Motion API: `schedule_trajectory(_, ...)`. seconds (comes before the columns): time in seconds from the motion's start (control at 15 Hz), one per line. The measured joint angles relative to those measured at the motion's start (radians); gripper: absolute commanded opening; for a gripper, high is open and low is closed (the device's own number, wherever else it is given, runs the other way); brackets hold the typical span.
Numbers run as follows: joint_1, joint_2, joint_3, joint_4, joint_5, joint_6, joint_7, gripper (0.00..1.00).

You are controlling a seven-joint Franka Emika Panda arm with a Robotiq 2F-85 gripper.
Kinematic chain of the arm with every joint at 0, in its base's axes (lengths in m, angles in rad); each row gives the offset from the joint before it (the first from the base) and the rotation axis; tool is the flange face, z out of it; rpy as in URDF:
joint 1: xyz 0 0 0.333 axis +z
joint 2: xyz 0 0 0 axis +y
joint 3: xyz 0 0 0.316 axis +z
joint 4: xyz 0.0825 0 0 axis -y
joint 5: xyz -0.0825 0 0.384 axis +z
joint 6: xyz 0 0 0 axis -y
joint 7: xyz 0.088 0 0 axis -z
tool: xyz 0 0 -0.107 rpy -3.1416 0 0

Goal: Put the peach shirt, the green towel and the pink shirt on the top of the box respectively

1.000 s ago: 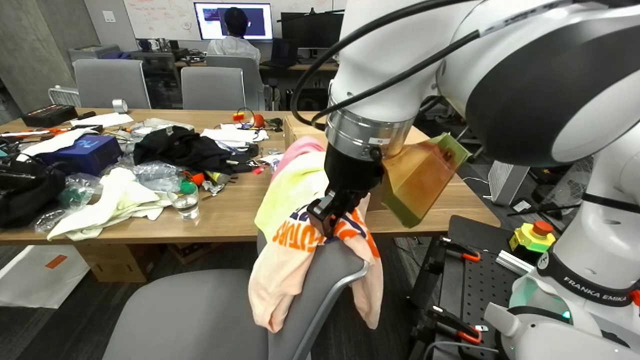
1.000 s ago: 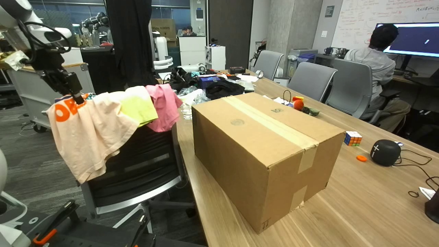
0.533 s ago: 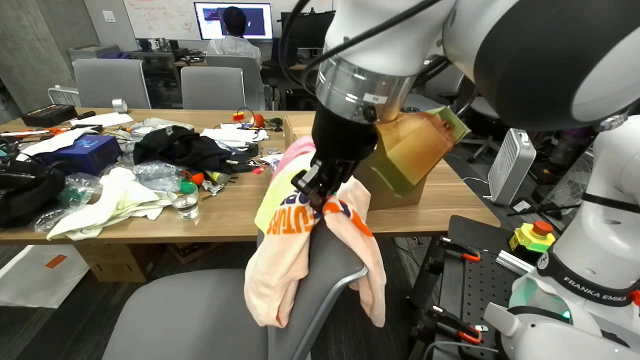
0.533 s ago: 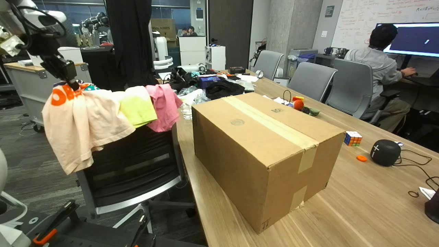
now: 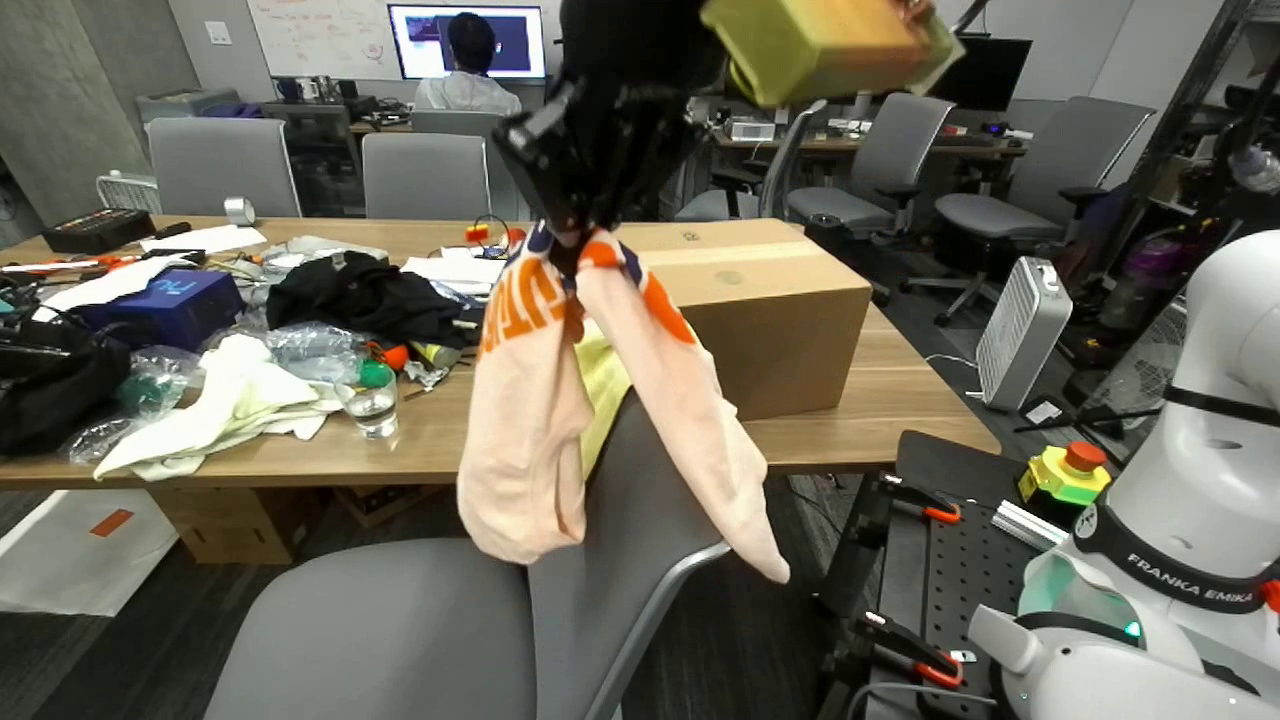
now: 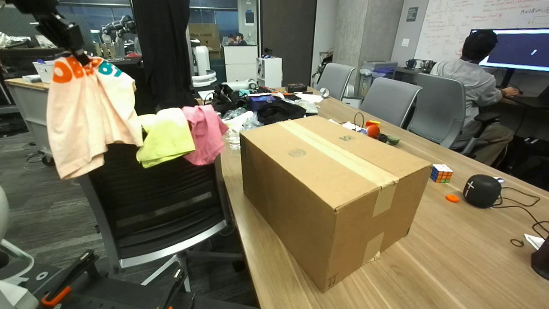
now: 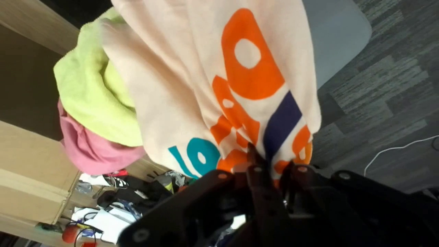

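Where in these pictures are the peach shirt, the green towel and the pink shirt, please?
Peach shirt point(image 7: 187, 79), in the wrist view: on an unprinted stretch of its cloth.
Green towel point(image 6: 167, 139), in an exterior view: on the middle of its draped cloth.
Pink shirt point(image 6: 205, 134), in an exterior view: on its hanging part.

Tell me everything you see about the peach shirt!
The peach shirt is soft-looking cloth printed in orange, navy and teal. The jaws are shut on the printed part, bunching it. The rest hangs in loose folds by a chair. I can't tell whether it touches the chair or green towel.
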Motion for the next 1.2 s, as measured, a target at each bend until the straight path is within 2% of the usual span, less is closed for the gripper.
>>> schedule_trajectory(0.53, -0.007, 0.067, -0.01, 0.308, -0.003, -0.206, -0.001, 0.03)
schedule_trajectory(0.73, -0.019, 0.126, -0.019, 0.387, -0.054, -0.283, 0.005, 0.03)
schedule_trajectory(0.93, -0.045, 0.195, -0.063, 0.466, -0.119, -0.352, 0.029, 0.03)
schedule_trajectory(1.2, -0.088, 0.247, -0.174, 0.589, -0.14, -0.455, 0.053, 0.03)
